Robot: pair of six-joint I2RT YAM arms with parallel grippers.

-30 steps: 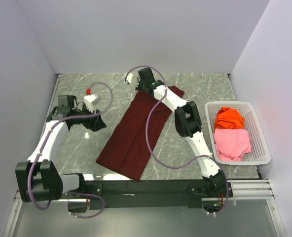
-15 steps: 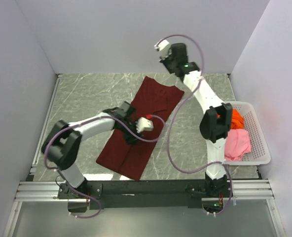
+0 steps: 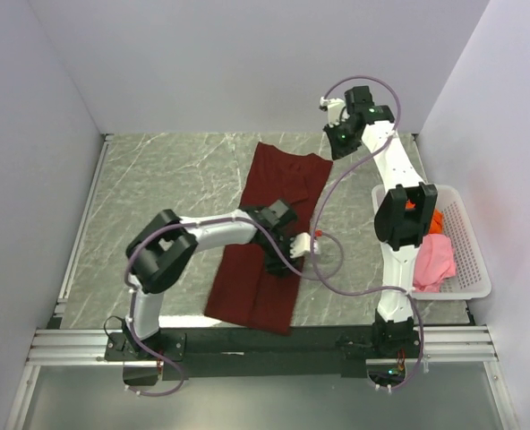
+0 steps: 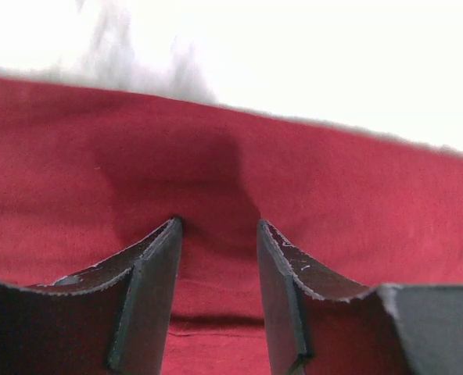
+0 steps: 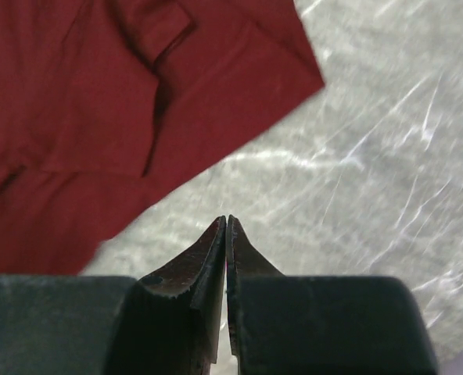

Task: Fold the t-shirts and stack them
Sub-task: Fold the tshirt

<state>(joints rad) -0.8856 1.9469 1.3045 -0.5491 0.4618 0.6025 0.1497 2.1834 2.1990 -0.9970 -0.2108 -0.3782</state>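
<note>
Maroon t-shirt (image 3: 278, 179) lies lengthwise mid-worktop (image 3: 158, 179). Left end effector (image 4: 216, 226) presses its right border, jaws apart. Right end effector (image 5: 227, 220), closed and empty, hangs over the far right corner. Its arm partly hides the right-edge basket (image 3: 476, 269) holding the orange t-shirt (image 3: 437, 218) and pink t-shirt (image 3: 435, 258).

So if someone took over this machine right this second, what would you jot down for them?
Left gripper: open, tips down on the maroon t-shirt near its middle.
Right gripper: shut, empty, raised over bare table beyond the shirt's far corner.
Things: maroon t-shirt lies diagonally on the table; orange t-shirt and pink t-shirt sit bunched in the white basket.
Done: maroon looks folded into a long strip.
To do: finish folding it, fold the other two, stack all three.
</note>
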